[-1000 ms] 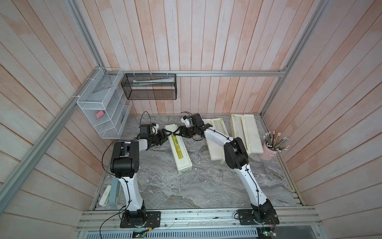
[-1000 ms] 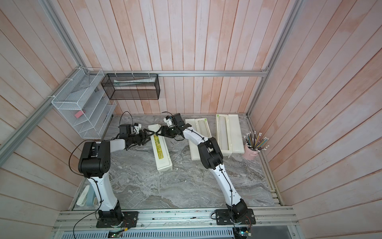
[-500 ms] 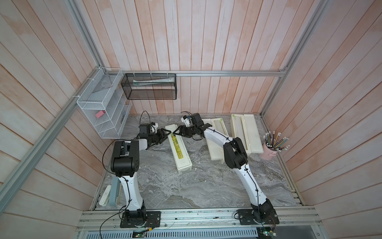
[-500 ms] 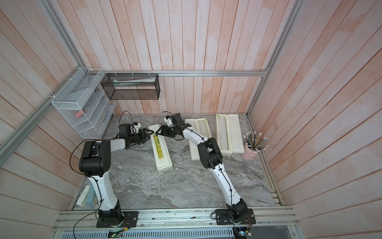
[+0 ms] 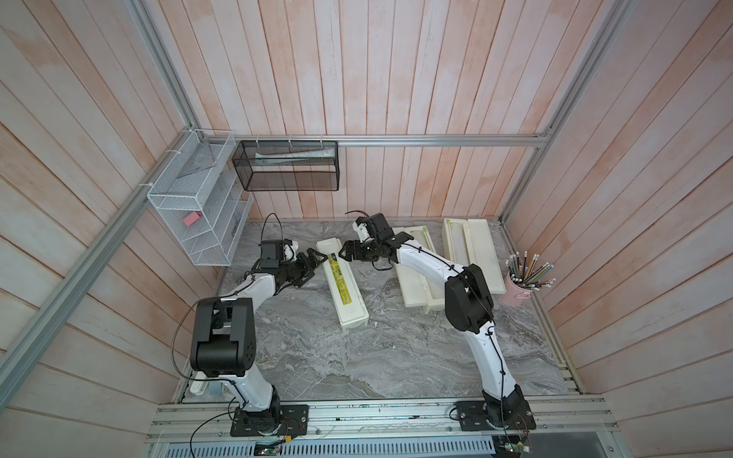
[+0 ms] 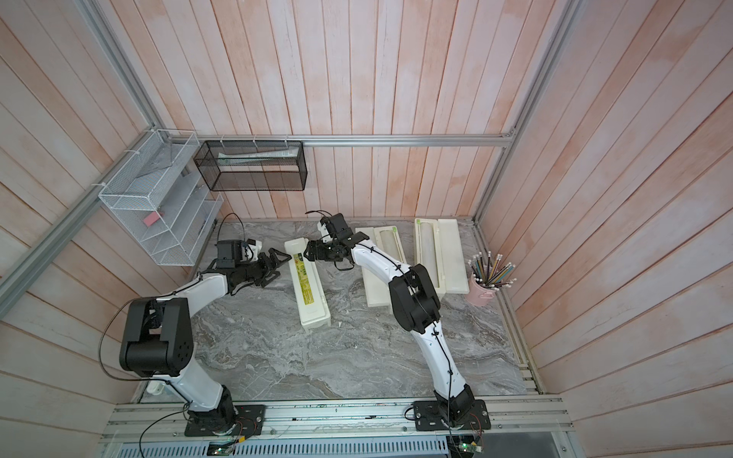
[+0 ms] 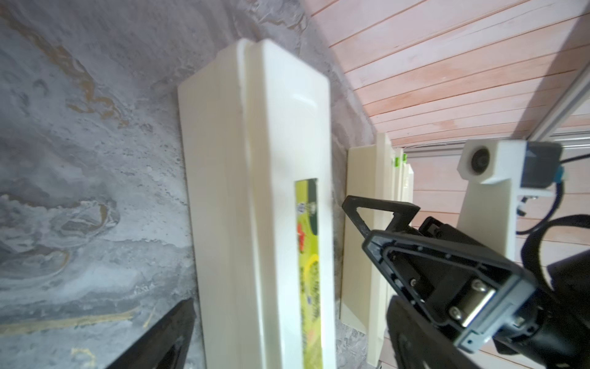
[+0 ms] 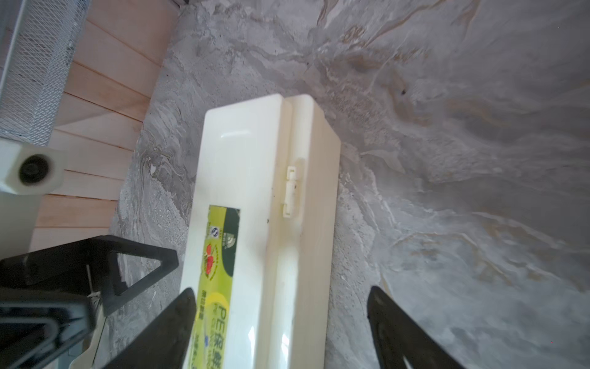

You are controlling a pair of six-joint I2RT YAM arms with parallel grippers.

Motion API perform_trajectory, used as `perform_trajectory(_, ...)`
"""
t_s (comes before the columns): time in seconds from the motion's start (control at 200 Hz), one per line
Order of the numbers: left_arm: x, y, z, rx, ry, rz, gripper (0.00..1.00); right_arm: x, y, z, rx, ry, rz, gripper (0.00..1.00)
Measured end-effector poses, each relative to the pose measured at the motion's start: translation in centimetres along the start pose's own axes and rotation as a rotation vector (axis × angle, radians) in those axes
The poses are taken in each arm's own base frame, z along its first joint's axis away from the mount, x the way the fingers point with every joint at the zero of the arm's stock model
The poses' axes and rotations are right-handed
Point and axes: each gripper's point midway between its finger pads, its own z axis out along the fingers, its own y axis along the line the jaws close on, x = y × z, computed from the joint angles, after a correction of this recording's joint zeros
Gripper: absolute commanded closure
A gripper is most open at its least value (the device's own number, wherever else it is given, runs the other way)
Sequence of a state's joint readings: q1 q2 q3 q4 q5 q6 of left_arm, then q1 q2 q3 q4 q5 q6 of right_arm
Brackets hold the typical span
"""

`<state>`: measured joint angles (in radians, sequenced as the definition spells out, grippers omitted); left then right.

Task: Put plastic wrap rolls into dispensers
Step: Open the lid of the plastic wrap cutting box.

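Closed cream-white plastic dispenser box with a yellow-green label strip [image 5: 343, 283] lies lid up on the grey marble-patterned table [image 5: 357, 357]. Its roll is not visible. Two open cream dispensers [image 5: 482, 253] hold translucent wrap rolls [image 6: 426, 246] in their troughs. Left gripper [image 5: 314, 257] and right gripper [image 5: 344, 253] flank the closed box's far end, jaws apart, holding nothing. Risk: on withdrawal a spread finger may clip the box, skewing it or popping the lid
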<state>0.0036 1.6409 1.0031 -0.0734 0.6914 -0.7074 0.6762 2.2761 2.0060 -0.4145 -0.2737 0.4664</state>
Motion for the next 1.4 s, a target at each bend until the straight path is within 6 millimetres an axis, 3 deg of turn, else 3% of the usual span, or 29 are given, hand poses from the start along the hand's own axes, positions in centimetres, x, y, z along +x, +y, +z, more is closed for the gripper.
perform_trajectory(0.075, 0.2, -0.9, -1.2, 0.007, -0.02, 0.015, 0.0, -0.1, 0.7, -1.4, 0.046, -0.022, -0.04, 0.15)
perform_trajectory(0.175, 1.3, -0.7, -2.1, -0.012, -0.017, 0.005, 0.0, 0.6, 2.2, -2.3, 0.102, -0.033, -0.095, 0.15)
perform_trajectory(0.475, 4.8, 1.6, -4.1, -0.11, 0.014, -0.037, 0.0, 6.6, 5.7, -0.9, 0.208, 0.049, -0.217, 0.13)
perform_trajectory(0.805, 6.8, 3.4, -5.0, -0.152, 0.037, -0.056, 0.0, 8.2, 3.7, 0.0, 0.325, 0.076, -0.24, 0.13)
perform_trajectory(1.105, 7.7, 4.3, -4.9, -0.165, 0.054, -0.074, 0.0, 8.3, 4.3, 0.5, 0.309, 0.055, -0.251, 0.12)
perform_trajectory(1.21, 7.7, 4.2, -4.9, -0.165, 0.054, -0.074, 0.0, 9.3, 4.4, 0.9, 0.308, 0.067, -0.264, 0.12)
perform_trajectory(1.4, 7.7, 4.2, -4.9, -0.165, 0.053, -0.073, 0.0, 9.6, 4.6, 1.1, 0.301, 0.067, -0.27, 0.17)
